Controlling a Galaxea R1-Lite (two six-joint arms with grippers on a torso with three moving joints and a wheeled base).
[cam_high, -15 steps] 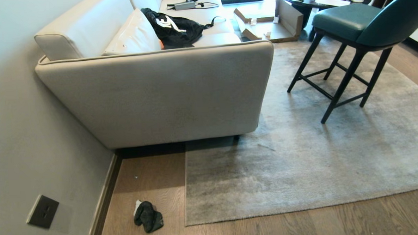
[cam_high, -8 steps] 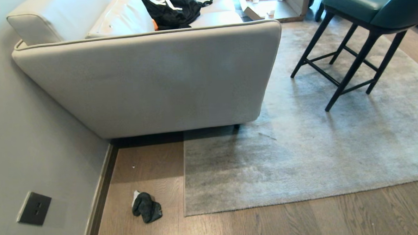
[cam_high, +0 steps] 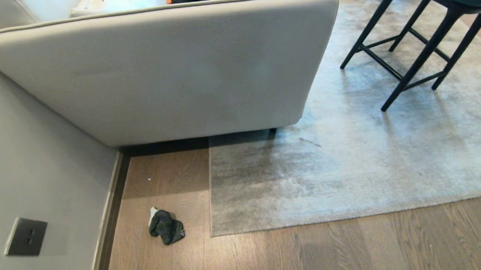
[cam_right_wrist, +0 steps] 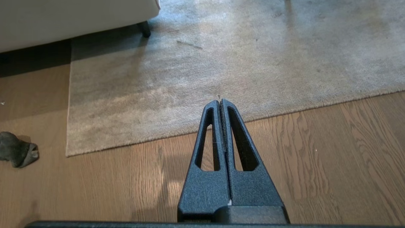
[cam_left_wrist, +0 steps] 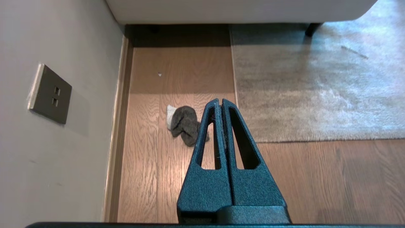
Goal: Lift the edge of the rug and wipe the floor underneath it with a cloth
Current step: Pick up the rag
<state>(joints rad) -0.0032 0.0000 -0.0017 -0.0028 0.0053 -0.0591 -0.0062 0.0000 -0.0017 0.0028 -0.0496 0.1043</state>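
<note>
While both arms hang parked, left gripper (cam_left_wrist: pixel 219 100) and right gripper (cam_right_wrist: pixel 219 101) pinched empty, approach cloth (cam_high: pixel 165 226) first; rug edge (cam_high: pixel 309 223) probably lies flat.

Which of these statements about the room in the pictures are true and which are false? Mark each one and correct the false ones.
1. The cloth lies on the floor between the wall and the rug edge. True.
2. The left gripper holds the cloth. False: it is shut on nothing, up above the floor, and the cloth lies loose.
3. The corner of the rug is lifted off the floor. False: the rug lies flat.
4. The stool stands on the rug. True.
5. The right gripper is open. False: its fingers are pressed together.
</note>
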